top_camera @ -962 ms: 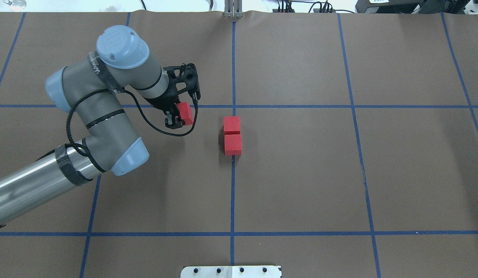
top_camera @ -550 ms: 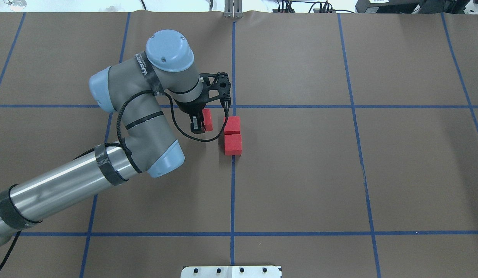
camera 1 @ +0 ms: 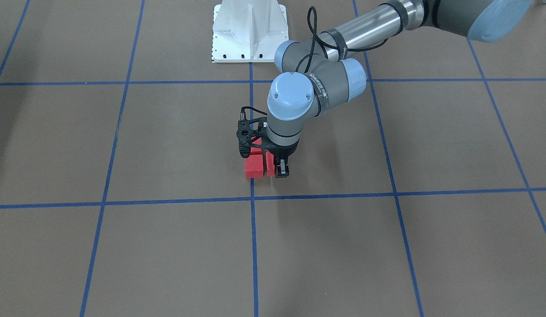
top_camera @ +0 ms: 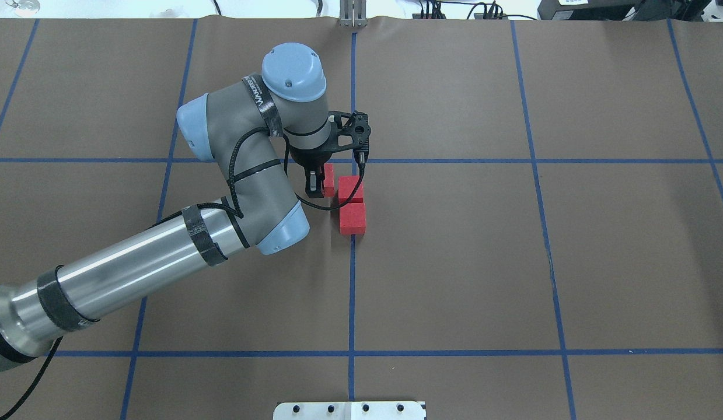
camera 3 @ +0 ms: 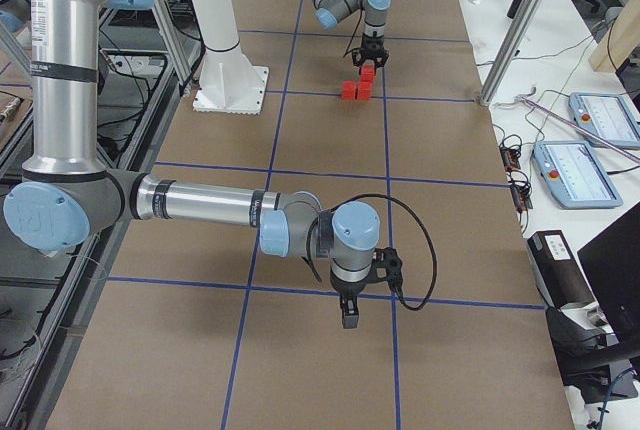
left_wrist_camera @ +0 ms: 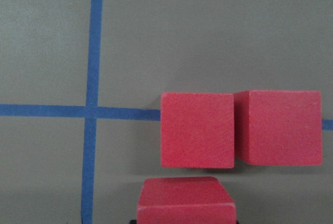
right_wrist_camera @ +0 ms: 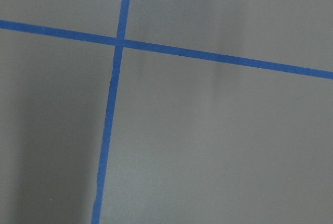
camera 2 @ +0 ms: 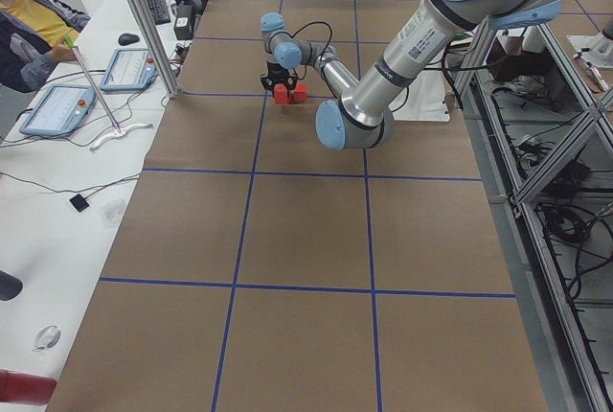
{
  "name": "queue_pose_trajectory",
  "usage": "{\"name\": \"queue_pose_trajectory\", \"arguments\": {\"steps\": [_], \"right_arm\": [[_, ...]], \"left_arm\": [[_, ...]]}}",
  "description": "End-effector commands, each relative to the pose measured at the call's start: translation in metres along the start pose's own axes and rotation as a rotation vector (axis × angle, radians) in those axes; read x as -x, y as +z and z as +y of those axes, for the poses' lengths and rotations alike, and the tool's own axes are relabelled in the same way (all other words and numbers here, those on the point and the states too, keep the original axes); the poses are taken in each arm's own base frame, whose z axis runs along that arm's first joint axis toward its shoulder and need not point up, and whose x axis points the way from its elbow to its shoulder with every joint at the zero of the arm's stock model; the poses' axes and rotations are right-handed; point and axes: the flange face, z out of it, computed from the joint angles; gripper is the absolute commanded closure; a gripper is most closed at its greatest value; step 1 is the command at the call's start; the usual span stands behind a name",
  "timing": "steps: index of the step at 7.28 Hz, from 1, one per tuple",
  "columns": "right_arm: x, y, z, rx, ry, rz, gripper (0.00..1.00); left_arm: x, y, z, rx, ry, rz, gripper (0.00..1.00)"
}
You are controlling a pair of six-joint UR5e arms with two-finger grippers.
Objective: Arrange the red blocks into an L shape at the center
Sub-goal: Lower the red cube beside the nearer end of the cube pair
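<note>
Two red blocks point(top_camera: 350, 189) point(top_camera: 352, 218) lie touching in a short row on the vertical blue tape line point(top_camera: 352, 280) at the center. My left gripper point(top_camera: 321, 183) is shut on the third red block point(top_camera: 328, 177), held low just left of the far block with a narrow gap. The left wrist view shows the held block point(left_wrist_camera: 186, 203) right below the pair point(left_wrist_camera: 196, 129) point(left_wrist_camera: 278, 127). In the front-facing view the held block point(camera 1: 270, 169) is beside the front block point(camera 1: 255, 166). My right gripper point(camera 3: 347, 315) hangs far off over bare table; I cannot tell its state.
The white robot base plate point(top_camera: 349, 410) sits at the near edge, and a metal post point(top_camera: 353, 17) stands at the far edge. An operator point(camera 2: 29, 19) and tablets point(camera 2: 57, 110) are beside the table. Brown surface with blue grid lines lies all around.
My left arm has moved right with the red block in its grip, from about a block's width away to right beside the far block of the pair. The pair has not moved.
</note>
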Motion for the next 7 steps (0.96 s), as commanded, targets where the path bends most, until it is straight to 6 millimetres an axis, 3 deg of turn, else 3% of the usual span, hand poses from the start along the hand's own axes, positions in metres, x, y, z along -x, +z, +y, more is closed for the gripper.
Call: {"name": "queue_pose_trajectory", "arguments": {"steps": [1, 4, 7], "right_arm": [[-0.0005, 0.0001, 0.0002, 0.001, 0.002, 0.0, 0.0], [0.0002, 0.0005, 0.0, 0.002, 0.001, -0.002, 0.0], [-0.0007, 0.0016, -0.0003, 0.003, 0.002, -0.002, 0.0]], "left_arm": [[-0.0021, 0.0109, -0.0024, -0.003, 0.016, 0.005, 1.0], [-0.0048, 0.016, -0.0009, 0.003, 0.008, 0.013, 1.0], [-0.0082, 0.02, -0.0016, 0.007, 0.005, 0.019, 0.89]]}}
